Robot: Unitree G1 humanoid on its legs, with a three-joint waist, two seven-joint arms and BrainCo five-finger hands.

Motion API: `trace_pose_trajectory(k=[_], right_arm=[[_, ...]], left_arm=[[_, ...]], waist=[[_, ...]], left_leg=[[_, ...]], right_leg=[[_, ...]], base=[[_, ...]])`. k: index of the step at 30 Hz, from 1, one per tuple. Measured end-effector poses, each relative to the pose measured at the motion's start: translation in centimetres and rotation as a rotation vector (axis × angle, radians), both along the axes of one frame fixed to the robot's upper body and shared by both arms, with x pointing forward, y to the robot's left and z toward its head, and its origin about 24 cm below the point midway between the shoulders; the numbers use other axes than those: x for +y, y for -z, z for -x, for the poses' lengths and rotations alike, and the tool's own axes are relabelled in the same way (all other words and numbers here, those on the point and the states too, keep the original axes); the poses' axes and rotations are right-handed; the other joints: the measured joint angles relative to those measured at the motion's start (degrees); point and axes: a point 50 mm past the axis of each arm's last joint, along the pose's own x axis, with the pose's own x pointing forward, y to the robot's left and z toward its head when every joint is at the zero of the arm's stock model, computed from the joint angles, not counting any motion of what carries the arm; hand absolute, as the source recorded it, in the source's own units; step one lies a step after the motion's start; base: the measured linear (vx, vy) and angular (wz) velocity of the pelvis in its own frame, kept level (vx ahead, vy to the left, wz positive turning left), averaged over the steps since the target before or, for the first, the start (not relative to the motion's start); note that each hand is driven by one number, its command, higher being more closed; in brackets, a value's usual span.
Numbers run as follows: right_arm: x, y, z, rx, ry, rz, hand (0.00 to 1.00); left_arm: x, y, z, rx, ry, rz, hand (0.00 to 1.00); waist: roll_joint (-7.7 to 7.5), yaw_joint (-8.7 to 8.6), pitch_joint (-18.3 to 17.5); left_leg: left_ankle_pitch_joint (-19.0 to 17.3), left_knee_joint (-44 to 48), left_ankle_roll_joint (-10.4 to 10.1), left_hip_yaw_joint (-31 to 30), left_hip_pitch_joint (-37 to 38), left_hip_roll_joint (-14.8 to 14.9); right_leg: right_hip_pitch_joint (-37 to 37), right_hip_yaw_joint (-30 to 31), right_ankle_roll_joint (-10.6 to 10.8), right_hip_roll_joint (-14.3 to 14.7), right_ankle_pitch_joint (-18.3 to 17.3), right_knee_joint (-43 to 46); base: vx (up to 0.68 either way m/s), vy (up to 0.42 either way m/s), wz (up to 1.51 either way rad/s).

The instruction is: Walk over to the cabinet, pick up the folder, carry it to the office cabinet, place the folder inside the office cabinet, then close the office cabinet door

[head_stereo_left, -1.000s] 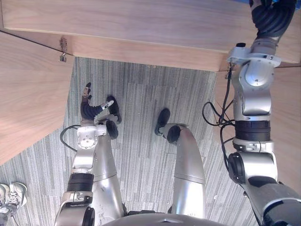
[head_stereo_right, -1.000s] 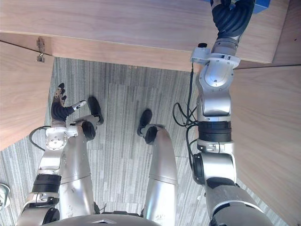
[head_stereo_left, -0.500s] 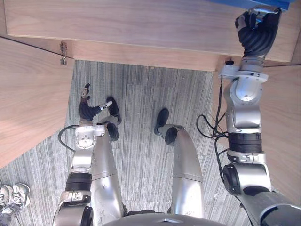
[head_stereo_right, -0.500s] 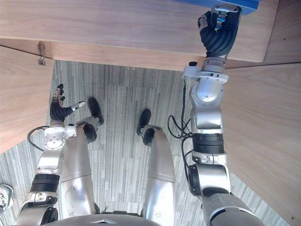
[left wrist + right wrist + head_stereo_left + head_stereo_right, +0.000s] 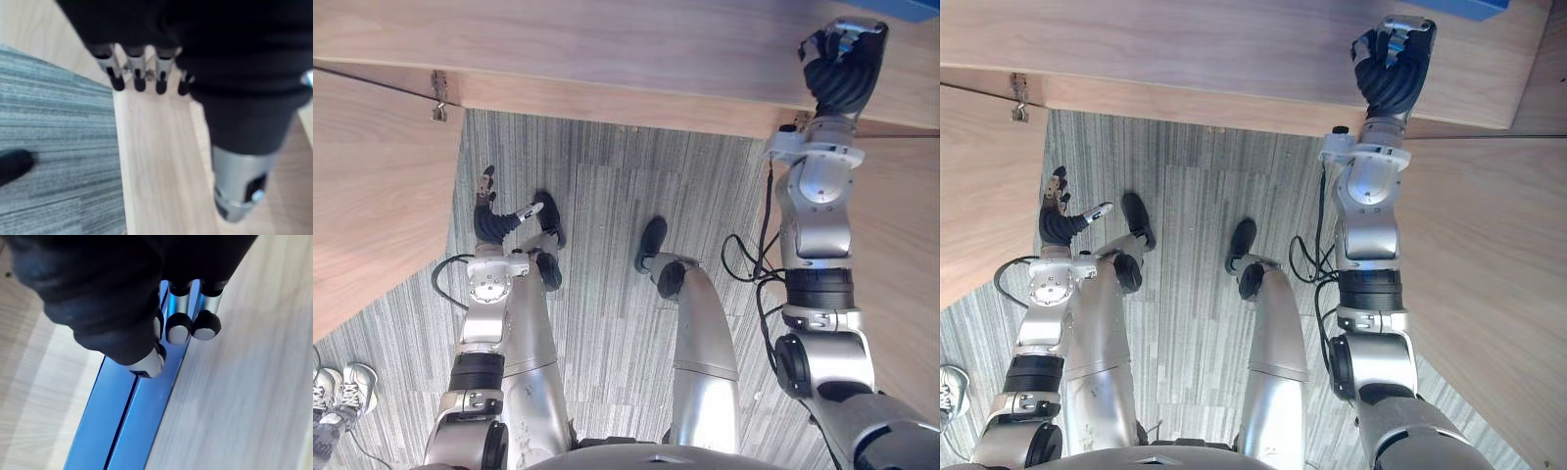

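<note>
The blue folder (image 5: 132, 416) lies flat on the wooden shelf (image 5: 607, 49) of the office cabinet; its corner shows at the top right (image 5: 901, 8). My right hand (image 5: 842, 61) is raised over the shelf's front part, just short of the folder. Its fingers (image 5: 178, 328) and thumb are curled into a fist above the folder, with nothing between them. My left hand (image 5: 491, 220) hangs low on the left over the carpet, fingers (image 5: 139, 73) straight and empty.
The cabinet's open wooden door (image 5: 372, 196) stands at the left with a metal hinge (image 5: 437, 98) at its top corner. Another wooden panel (image 5: 901, 255) runs down the right behind my right arm. A person's light shoes (image 5: 337, 387) stand at the lower left.
My right hand has come down a little and stayed curled shut, leaving the folder lying there. The left hand has hardly moved.
</note>
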Motion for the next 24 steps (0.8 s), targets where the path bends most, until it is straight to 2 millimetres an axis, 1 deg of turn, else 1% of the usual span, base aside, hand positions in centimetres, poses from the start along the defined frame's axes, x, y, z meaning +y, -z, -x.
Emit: trace_pose_trajectory(k=[3,5,9,16,19,24], right_arm=[[0.0,-1.0,-0.2,-0.016,0.005,-0.001,1.00],[0.2,-2.0,-0.1,-0.046,-0.001,0.002,1.00],[-0.1,-3.0,-0.4,-0.054,0.013,0.017,1.00],[0.6,-5.1,-0.6,-0.089,-0.012,0.023,1.00],[0.7,-6.3,-0.8,-0.098,-0.009,0.047,1.00],[1.1,-6.9,-0.7,-0.117,-0.034,0.047,1.00]], left_arm=[[0.0,-0.1,0.0,-0.004,0.000,0.001,0.00],[0.2,-0.1,0.0,-0.004,-0.007,0.003,0.00],[0.2,-0.1,0.0,-0.003,-0.007,0.005,0.00],[0.3,-0.2,0.0,-0.010,-0.005,0.031,0.00],[0.3,-0.3,0.0,-0.016,-0.005,0.037,0.00],[0.3,-0.2,0.1,-0.016,-0.007,0.039,0.00]], waist=[[-0.04,0.03,0.04],[-0.03,0.02,1.01],[-0.09,-0.11,1.05],[-0.10,-0.14,1.06],[-0.11,-0.20,1.06],[-0.11,-0.45,1.07]], left_leg=[[-0.17,0.78,-0.11,-0.31,-1.44,-0.22],[-0.38,1.35,-0.37,-0.78,-2.03,-0.20],[-0.37,1.63,-0.39,-0.72,-2.78,-0.75],[-0.26,1.69,-0.33,-0.85,-3.77,-0.86],[0.52,0.66,-0.35,-0.36,-3.86,-1.18],[1.36,-0.07,-0.25,-0.03,-4.42,-1.35]], right_leg=[[-1.44,-0.03,0.21,-0.44,-0.51,1.27],[-1.65,-0.37,0.32,-0.53,-0.82,1.76],[-2.69,-0.37,0.27,-1.34,-1.33,2.90],[-3.64,-0.51,0.37,-1.57,-1.59,3.40],[-4.22,-0.51,0.37,-2.06,-1.59,3.39],[-5.22,-0.50,0.09,-2.30,-1.40,3.49]], base=[[-0.01,-0.006,0.05],[0.00,0.000,0.00],[-0.01,-0.003,0.09],[-0.01,-0.001,0.02],[-0.02,-0.003,0.09],[-0.01,-0.003,0.03]])
